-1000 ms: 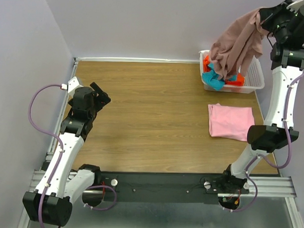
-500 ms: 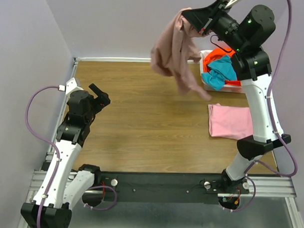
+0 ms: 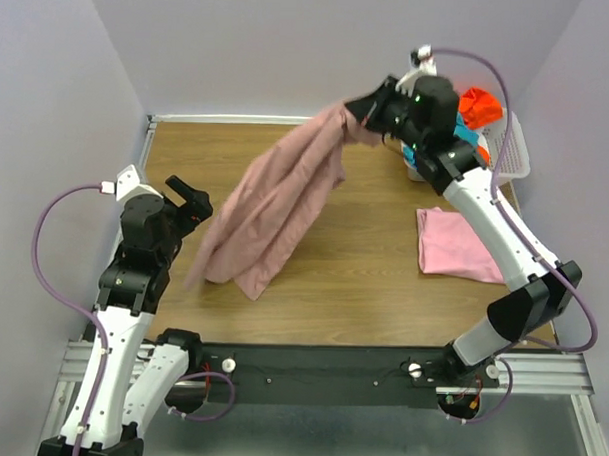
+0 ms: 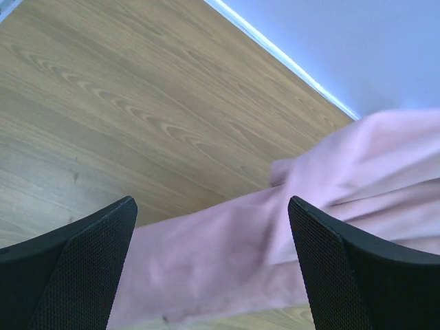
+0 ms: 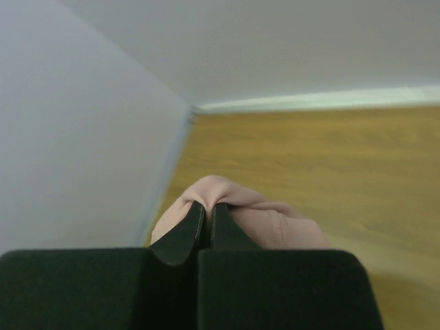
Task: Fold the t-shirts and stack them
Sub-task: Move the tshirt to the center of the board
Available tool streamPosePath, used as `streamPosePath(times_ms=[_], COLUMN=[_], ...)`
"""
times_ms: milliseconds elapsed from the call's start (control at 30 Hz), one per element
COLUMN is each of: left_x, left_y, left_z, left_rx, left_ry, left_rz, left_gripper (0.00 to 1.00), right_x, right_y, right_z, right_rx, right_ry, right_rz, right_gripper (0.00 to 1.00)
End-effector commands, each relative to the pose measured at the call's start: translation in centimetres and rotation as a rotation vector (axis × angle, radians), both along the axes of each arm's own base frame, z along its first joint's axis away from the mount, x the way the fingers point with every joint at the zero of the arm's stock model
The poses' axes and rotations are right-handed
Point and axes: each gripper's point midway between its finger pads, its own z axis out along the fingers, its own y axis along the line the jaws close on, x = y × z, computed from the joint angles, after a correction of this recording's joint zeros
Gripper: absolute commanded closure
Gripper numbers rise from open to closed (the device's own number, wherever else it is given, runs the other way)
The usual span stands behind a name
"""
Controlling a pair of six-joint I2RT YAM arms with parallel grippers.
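My right gripper is shut on a bunched edge of the dusty rose-mauve t-shirt and holds it high over the table's middle; the shirt streams down and left, blurred, its low end by my left gripper. It shows pinched between the jaws in the right wrist view. My left gripper is open and empty, and the shirt lies in front of and below it. A folded light pink t-shirt lies at the right. Orange and teal shirts sit in the basket.
The white slotted basket stands at the back right corner, partly hidden by my right arm. The wooden table is bordered by lilac walls at the left and back. A black rail runs along the near edge.
My right gripper has swung the rose-mauve shirt out of the basket, left and down across the table. The shirt now trails toward my left gripper, which has shifted slightly.
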Motion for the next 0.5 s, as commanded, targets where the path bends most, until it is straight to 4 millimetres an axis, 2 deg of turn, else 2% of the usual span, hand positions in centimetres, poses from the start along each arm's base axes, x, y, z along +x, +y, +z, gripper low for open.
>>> streamPosePath(times_ms=[0, 33, 67, 100, 133, 167, 233, 267, 333, 367, 400, 467], left_x=[0.2, 0.4, 0.5, 0.8, 0.9, 1.0, 1.3, 1.5, 1.6, 1.8, 1.7, 2.0], left_y=[-0.2, -0.3, -0.5, -0.8, -0.9, -1.0, -1.2, -1.2, -1.4, -1.5, -1.5, -1.8], left_z=[-2.4, -2.6, -3.1, -4.1, -4.5, -5.0, -6.4, -6.9, -8.7, -9.3, -10.8, -12.2], left_rx=[-0.001, -0.007, -0.01, -0.016, -0.018, -0.022, -0.03, -0.032, -0.032, -0.035, -0.035, -0.044], left_ry=[0.081, 0.081, 0.091, 0.114, 0.125, 0.136, 0.171, 0.183, 0.227, 0.235, 0.276, 0.302], left_rz=[-0.007, -0.01, -0.014, -0.023, -0.027, -0.031, -0.032, -0.032, -0.036, -0.036, -0.035, -0.04], left_gripper=[0.01, 0.01, 0.01, 0.01, 0.01, 0.01, 0.01, 0.01, 0.01, 0.02, 0.01, 0.01], right_x=[1.8, 1.5, 0.8, 0.7, 0.2, -0.8, -1.9, -2.5, -4.0, -4.5, -5.1, -6.1], right_y=[-6.5, -7.4, -8.7, -10.4, -11.3, -12.6, -14.6, -14.9, -14.3, -13.9, -13.6, -13.4], right_z=[-9.3, -11.3, -16.5, -18.4, -19.6, -22.8, -24.6, -25.2, -26.5, -26.7, -26.6, -27.4], right_rx=[-0.127, -0.157, -0.23, -0.255, -0.279, -0.337, -0.389, -0.405, -0.432, -0.441, -0.44, -0.454], right_ry=[0.157, 0.191, 0.283, 0.317, 0.34, 0.4, 0.438, 0.447, 0.466, 0.469, 0.463, 0.473], right_rz=[-0.352, -0.384, -0.421, -0.49, -0.519, -0.544, -0.609, -0.606, -0.523, -0.48, -0.445, -0.399], right_gripper=[0.97, 0.94, 0.88, 0.85, 0.8, 0.79, 0.78, 0.74, 0.63, 0.48, 0.46, 0.38])
